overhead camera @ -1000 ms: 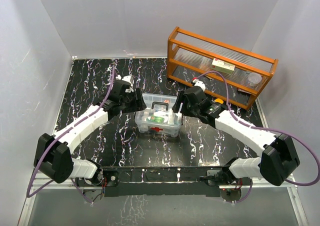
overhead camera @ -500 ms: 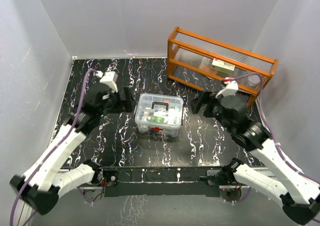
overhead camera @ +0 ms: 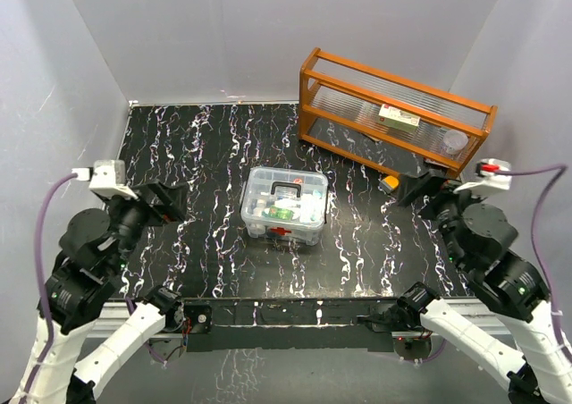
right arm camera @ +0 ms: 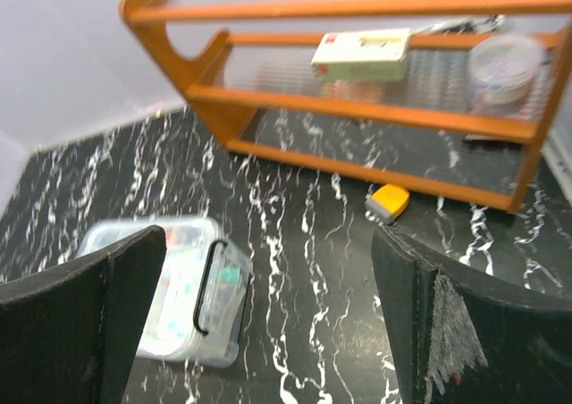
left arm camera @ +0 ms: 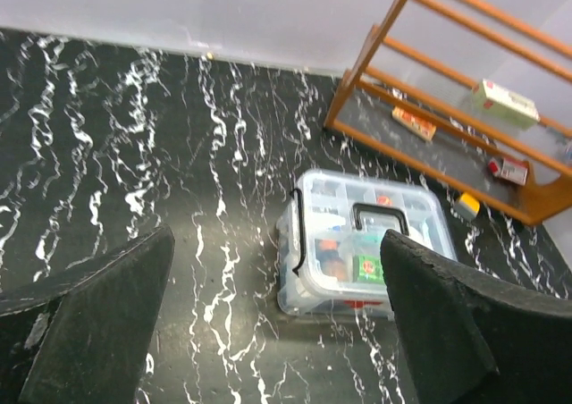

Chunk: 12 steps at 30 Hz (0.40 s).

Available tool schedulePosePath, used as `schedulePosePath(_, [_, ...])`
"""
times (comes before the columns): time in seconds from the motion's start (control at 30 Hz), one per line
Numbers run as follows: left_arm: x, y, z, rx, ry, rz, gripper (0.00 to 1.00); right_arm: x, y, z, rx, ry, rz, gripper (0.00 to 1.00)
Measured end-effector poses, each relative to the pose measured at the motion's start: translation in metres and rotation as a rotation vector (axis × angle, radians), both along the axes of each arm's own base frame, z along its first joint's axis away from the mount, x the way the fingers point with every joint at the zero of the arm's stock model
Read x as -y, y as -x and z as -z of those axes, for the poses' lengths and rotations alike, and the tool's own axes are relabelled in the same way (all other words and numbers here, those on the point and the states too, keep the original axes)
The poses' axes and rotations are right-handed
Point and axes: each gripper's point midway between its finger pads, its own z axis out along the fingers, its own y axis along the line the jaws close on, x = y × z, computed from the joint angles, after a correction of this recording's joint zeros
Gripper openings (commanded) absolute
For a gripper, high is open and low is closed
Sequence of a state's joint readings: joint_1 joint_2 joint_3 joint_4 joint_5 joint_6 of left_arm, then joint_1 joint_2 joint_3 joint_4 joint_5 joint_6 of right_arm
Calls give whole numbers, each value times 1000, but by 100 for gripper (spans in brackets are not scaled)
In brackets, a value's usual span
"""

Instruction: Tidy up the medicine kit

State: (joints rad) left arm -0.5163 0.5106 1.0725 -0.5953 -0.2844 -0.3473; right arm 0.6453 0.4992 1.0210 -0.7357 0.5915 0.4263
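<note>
- The top camera is fixed high behind the two arm bases. It looks down and forward over the whole black marbled table (overhead camera: 206, 145), as far as the grey walls.
- The left wrist camera is raised at the table's near left. It faces forward and right between its own dark fingers (left arm camera: 98, 324), with the medicine kit (left arm camera: 362, 243) mid-frame and some way off.
- The right wrist camera looks in from the right side, tilted. Its fingers (right arm camera: 80, 332) fill the lower corners, and the orange rack (right arm camera: 357, 109) is nearest to it.
- All three views share the kit, the rack and the table between them.
</note>
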Motion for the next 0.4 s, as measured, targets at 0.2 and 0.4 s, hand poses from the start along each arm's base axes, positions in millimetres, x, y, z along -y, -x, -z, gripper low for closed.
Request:
schedulePosePath(0.2, [-20,13,-37,100,11,-54,99,39,17,-41,112,-36,131,98])
schedulePosePath(0.4, [-28,14,-39,108,2,-86,99,58,28,-54,160,-53,189,98])
